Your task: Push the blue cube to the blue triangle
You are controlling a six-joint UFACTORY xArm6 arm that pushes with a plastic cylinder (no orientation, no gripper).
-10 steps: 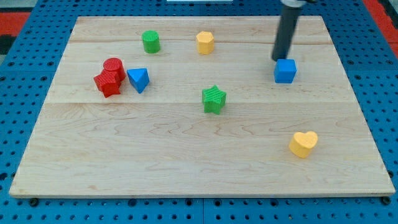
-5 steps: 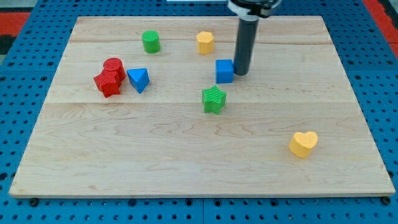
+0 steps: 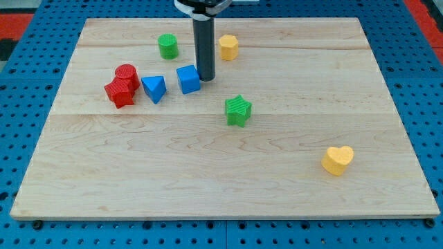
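The blue cube [image 3: 187, 79] lies on the wooden board at the view's upper left of centre. My tip [image 3: 206, 78] touches its right side. The blue triangle [image 3: 154, 88] lies a short gap to the cube's left, apart from it. The dark rod rises from the tip to the view's top edge.
Two red blocks [image 3: 122, 85] sit together just left of the blue triangle. A green cylinder [image 3: 167, 46] and a yellow block [image 3: 228, 47] lie near the top. A green star [image 3: 238, 110] is at centre and a yellow heart [image 3: 337, 160] at lower right.
My tip has swept left across the board, pushing the blue cube from the right side to just right of the blue triangle. The other blocks have not moved.
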